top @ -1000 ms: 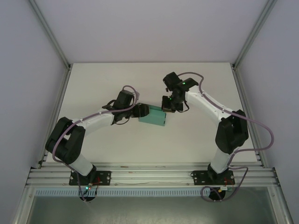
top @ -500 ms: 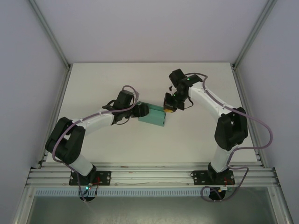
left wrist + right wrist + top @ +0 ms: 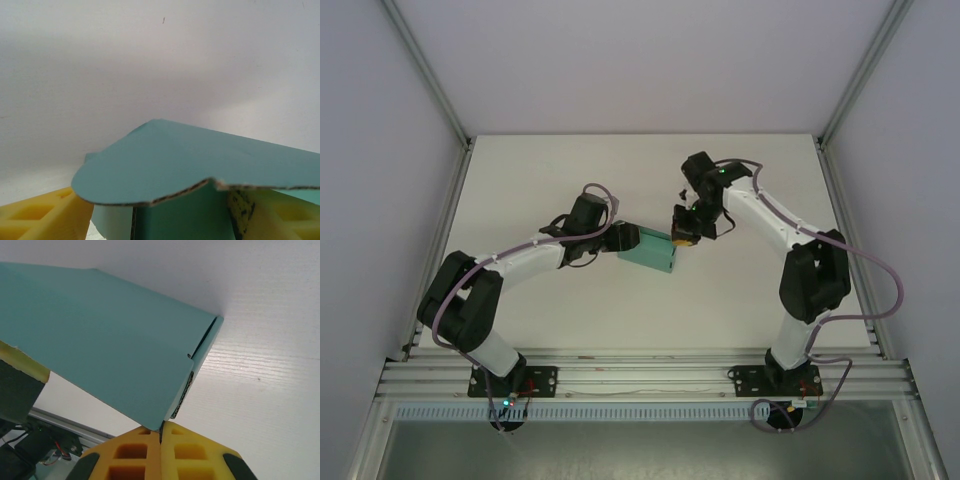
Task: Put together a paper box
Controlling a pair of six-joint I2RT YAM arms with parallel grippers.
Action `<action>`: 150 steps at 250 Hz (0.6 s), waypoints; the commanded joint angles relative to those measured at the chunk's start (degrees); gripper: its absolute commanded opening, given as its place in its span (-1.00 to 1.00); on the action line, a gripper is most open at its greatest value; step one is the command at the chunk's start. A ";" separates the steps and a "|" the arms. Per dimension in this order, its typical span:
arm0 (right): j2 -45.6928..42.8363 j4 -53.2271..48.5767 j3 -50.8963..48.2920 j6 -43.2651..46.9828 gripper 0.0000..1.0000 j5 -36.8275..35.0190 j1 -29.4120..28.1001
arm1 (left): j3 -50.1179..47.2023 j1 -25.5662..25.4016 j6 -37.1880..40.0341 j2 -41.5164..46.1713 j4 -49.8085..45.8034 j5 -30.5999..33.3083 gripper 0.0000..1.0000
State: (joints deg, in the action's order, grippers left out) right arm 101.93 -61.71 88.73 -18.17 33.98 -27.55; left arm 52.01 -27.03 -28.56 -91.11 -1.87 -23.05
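Paper box (image 3: 648,251) sits clamped in my left gripper (image 3: 624,238); right gripper (image 3: 161,432), fingers pressed together, meets its end flap (image 3: 204,352). I judge a crooked push could buckle the card.

On table (image 3: 520,190), paper box (image 3: 652,255), left gripper (image 3: 628,240) around its left end; right gripper (image 3: 681,240) touching its right end

White arms (image 3: 525,262), black joints (image 3: 815,285) — right gripper (image 3: 161,429) yellow.

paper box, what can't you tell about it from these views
Top external: paper box flaps too small; one end covered by left gripper.
Left wrist: curved flap hides the interior.
Right wrist: whether right gripper pinches or only touches the box corner.
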 commanded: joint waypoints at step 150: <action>-16.68 11.79 -12.14 2.07 0.02 -22.41 -5.90 | -2.20 -1.71 0.56 -3.02 -6.84 1.28 0.41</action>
State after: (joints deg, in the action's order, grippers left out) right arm 90.17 -53.08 78.41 -17.58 18.17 -33.34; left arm 52.01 -27.81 -28.69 -91.24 -1.61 -23.33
